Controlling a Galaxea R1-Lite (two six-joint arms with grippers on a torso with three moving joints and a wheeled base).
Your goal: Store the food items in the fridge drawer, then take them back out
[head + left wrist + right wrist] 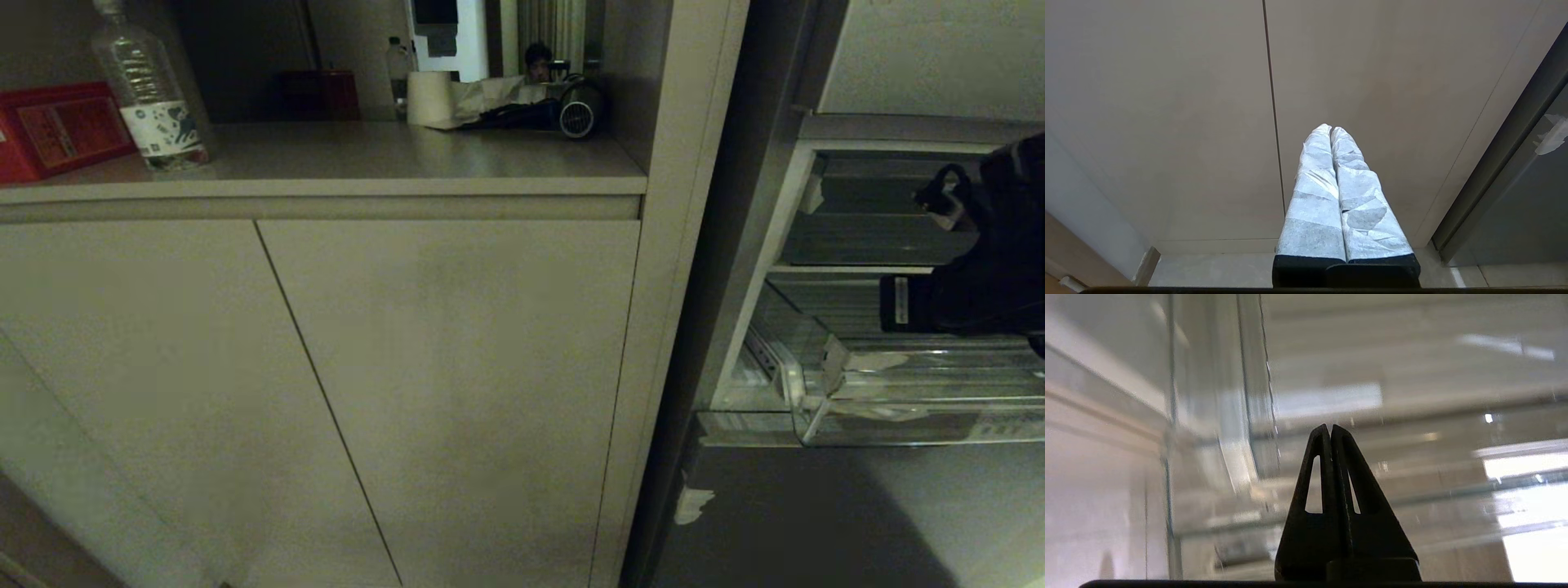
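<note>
The fridge drawer (pixel 804 392) stands pulled out at the right of the head view, its clear plastic bin showing and tape scraps on its near edge. My right arm (pixel 980 286) reaches in over the bin from the right edge. In the right wrist view my right gripper (pixel 1329 426) is shut with nothing between its black fingers, close to the clear bin wall (pixel 1208 416). My left gripper (pixel 1330 128), its fingers wrapped in white, is shut and empty and points at the beige cabinet doors (pixel 1208 122). The food items are out of view.
Beige cabinet doors (pixel 449 367) fill the left and middle, under a counter (pixel 367 159) with a water bottle (pixel 151 98), a red box (pixel 57 126) and a paper roll (pixel 429 98). Below the drawer is the lowest grey panel (pixel 816 514). A person (pixel 537 61) shows far behind.
</note>
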